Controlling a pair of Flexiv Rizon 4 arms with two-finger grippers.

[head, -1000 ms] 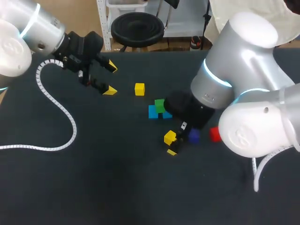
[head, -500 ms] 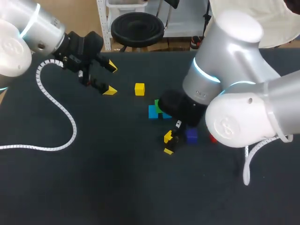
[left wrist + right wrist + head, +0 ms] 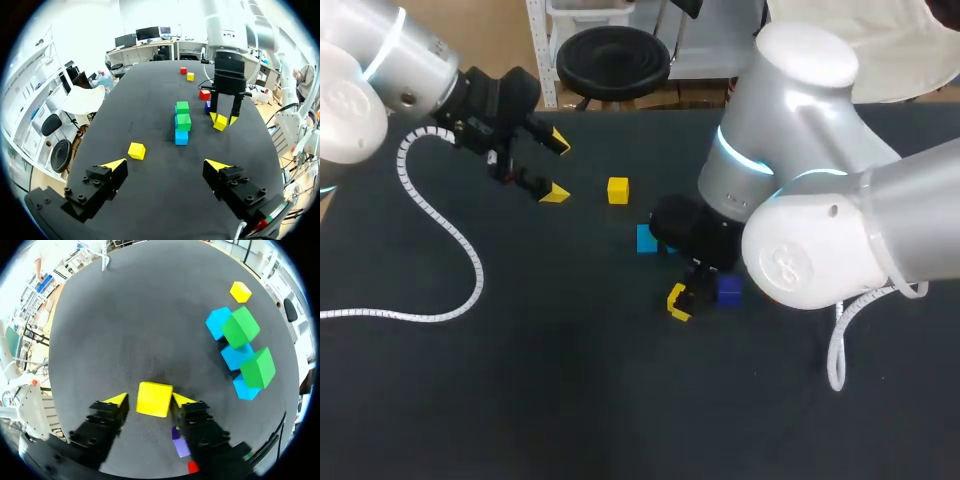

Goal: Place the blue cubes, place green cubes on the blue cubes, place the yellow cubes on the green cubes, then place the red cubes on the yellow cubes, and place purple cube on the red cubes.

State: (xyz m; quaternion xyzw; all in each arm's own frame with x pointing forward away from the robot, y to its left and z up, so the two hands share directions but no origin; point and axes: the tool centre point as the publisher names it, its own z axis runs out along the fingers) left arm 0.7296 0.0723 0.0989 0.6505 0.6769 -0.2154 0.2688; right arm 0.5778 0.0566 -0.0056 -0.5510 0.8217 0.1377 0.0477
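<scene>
Your yellow cube (image 3: 154, 399) sat on the table (image 3: 520, 400) between the right gripper's (image 3: 149, 398) parted fingers, with a gap on one side: not yet gripped. Risk: an off-centre close could skid it into the purple cube (image 3: 728, 289) at its 3 o'clock. Green cubes (image 3: 241, 326) on blue cubes (image 3: 218, 322) stood at 12. The left gripper (image 3: 165, 164) hung open and empty at 10.

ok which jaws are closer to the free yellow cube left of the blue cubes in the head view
Left. The left jaws stand open with the free yellow cube just ahead of them. The right jaws are beyond the blue cubes, with another yellow cube between them.
</scene>
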